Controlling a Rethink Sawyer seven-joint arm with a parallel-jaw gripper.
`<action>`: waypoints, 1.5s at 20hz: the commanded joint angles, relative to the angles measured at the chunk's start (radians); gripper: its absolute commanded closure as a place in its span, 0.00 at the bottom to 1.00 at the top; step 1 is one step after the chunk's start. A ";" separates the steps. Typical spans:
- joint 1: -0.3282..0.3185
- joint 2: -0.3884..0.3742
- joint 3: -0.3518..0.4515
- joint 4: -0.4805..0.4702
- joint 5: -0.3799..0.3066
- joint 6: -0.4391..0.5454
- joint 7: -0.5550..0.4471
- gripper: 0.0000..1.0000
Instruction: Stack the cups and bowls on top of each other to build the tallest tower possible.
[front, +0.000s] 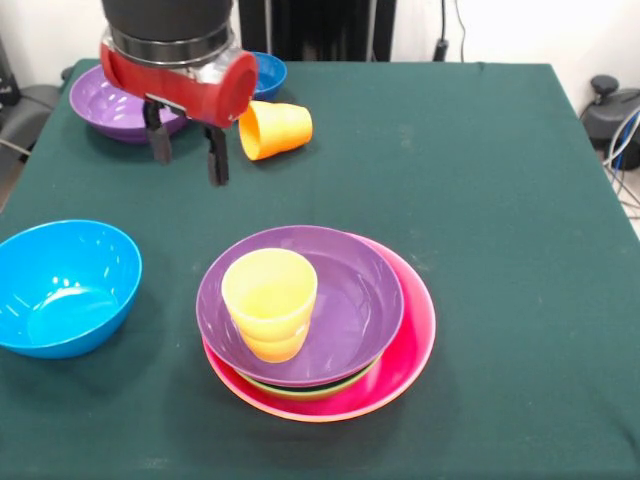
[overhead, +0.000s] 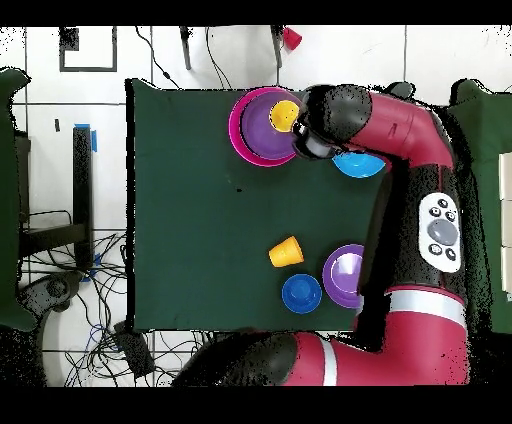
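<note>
1 orange cup (front: 274, 129) on its side well away from the empty, open gripper (front: 188, 157)

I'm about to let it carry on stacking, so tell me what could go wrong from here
The orange cup lies on its side, so it may roll away when the fingers close. The purple bowl and the small blue bowl sit close by, so the arm could knock them. The yellow cup stands off-centre in the tower, so anything added on top may tip.
</note>
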 joint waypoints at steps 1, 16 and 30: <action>-0.039 0.003 0.148 0.009 -0.068 0.146 -0.376 0.00; -0.087 0.037 0.163 0.033 -0.181 0.006 -0.466 0.00; -0.097 0.042 0.130 0.179 -0.288 -0.197 -0.355 0.00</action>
